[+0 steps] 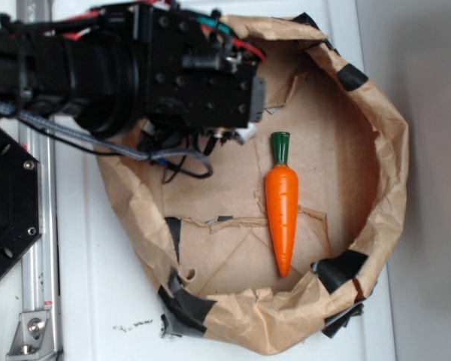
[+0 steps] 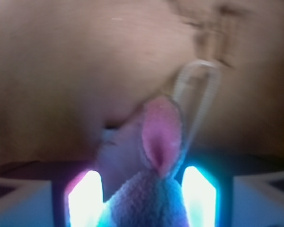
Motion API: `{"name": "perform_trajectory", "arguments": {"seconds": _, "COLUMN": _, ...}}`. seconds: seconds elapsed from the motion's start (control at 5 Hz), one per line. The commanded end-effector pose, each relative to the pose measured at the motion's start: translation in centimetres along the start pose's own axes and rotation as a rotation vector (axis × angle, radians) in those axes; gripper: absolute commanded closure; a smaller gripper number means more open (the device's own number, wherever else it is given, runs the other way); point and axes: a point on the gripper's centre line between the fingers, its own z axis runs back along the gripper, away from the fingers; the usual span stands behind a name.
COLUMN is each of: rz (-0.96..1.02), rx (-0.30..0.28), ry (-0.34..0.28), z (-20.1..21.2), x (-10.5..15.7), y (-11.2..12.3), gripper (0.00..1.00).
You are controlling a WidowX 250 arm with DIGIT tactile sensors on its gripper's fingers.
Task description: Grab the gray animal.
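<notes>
Down at the gripper, the two glowing fingers stand on either side of the gray animal, its plush body filling the gap between them; they look pressed against it, though the glare blurs the contact. One pink-lined ear sticks up ahead of the jaws, with a clear loop just beside it, over brown paper. From outside, the black arm hangs over the upper left of the paper nest, hiding the toy. The carrot lies apart to the right, green top pointing up the frame, on the nest's floor.
</notes>
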Motion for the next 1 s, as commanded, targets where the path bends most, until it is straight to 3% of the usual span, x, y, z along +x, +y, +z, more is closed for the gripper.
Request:
{"name": "perform_trajectory", "arguments": {"seconds": 0.0, "rz": 0.117, "rx": 0.003, "ry": -0.198, "z": 10.1, "x": 3.6, "y": -4.4, "gripper": 1.0}}
{"name": "perform_trajectory", "arguments": {"seconds": 0.2, "rz": 0.152, "rx": -0.035, "ry": -0.314, "z": 13.6, "x": 3.5, "y": -4.5, "gripper": 1.0}}
{"name": "perform_trajectory", "arguments": {"seconds": 0.4, "rz": 0.286, "rx": -0.062, "ry": -0.313, "z": 14.5, "x": 3.0, "y": -3.9, "gripper": 1.0}}
{"name": "perform_trajectory", "arguments": {"seconds": 0.6, "rz": 0.539, "rx": -0.156, "ry": -0.38, "z": 15.4, "x": 1.9, "y": -4.4, "gripper": 1.0}}
{"name": "perform_trajectory", "arguments": {"seconds": 0.8, "rz": 0.683, "rx": -0.194, "ry": -0.492, "z": 15.9, "x": 1.8, "y": -3.7, "gripper": 1.0}}
